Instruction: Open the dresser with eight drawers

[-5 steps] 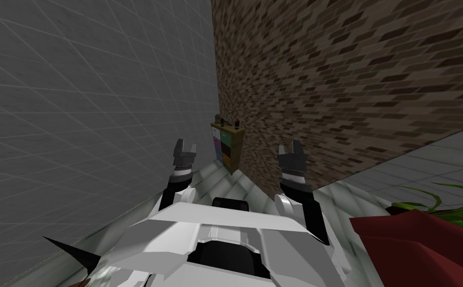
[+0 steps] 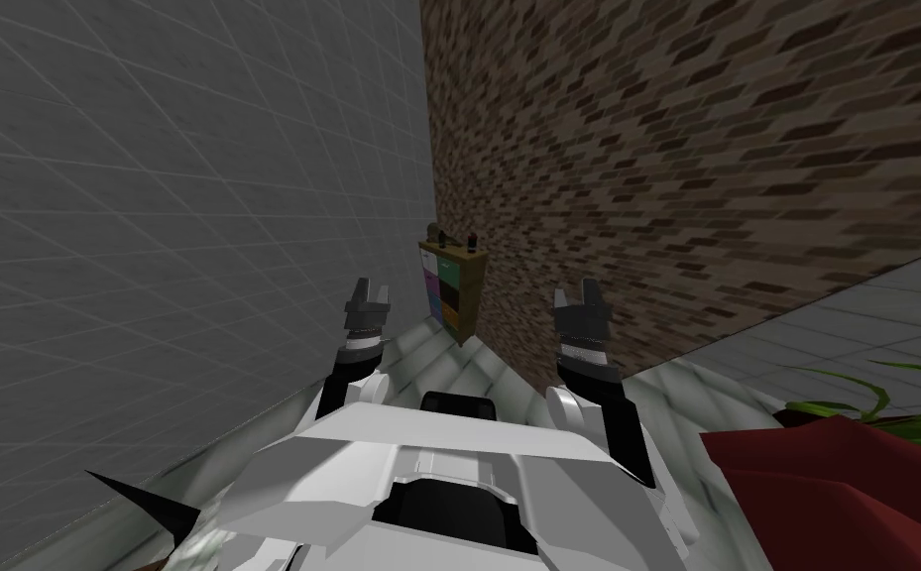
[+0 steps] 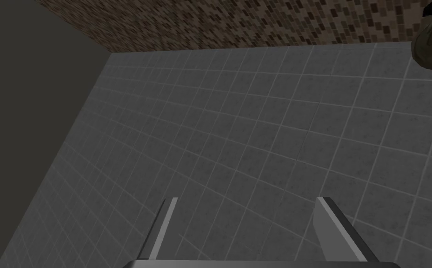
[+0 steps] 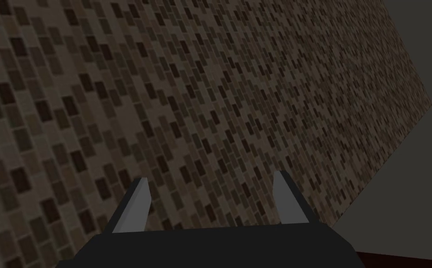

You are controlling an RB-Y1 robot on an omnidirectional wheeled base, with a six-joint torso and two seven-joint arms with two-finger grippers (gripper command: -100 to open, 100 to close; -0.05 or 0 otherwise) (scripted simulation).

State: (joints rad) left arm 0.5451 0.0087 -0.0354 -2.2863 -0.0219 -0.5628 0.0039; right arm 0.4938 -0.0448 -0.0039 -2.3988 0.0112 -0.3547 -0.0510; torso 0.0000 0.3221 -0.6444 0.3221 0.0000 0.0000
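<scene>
The left claw [image 2: 370,287] and right claw [image 2: 576,290] hang wide open and empty, the tan dresser [image 2: 453,292] with multicoloured drawers far ahead between them, probably best approached squarely before reaching.

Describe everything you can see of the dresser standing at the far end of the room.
The dresser is an upright cabinet with a tan, wood-like frame and drawer fronts in mixed colours: white, teal, magenta, blue, orange and dark brown. It stands on the pale floor in the far corner, beside the brick wall, near the grey tiled wall. A few dark things sit on its top, too small to name. No drawer looks pulled out.
</scene>
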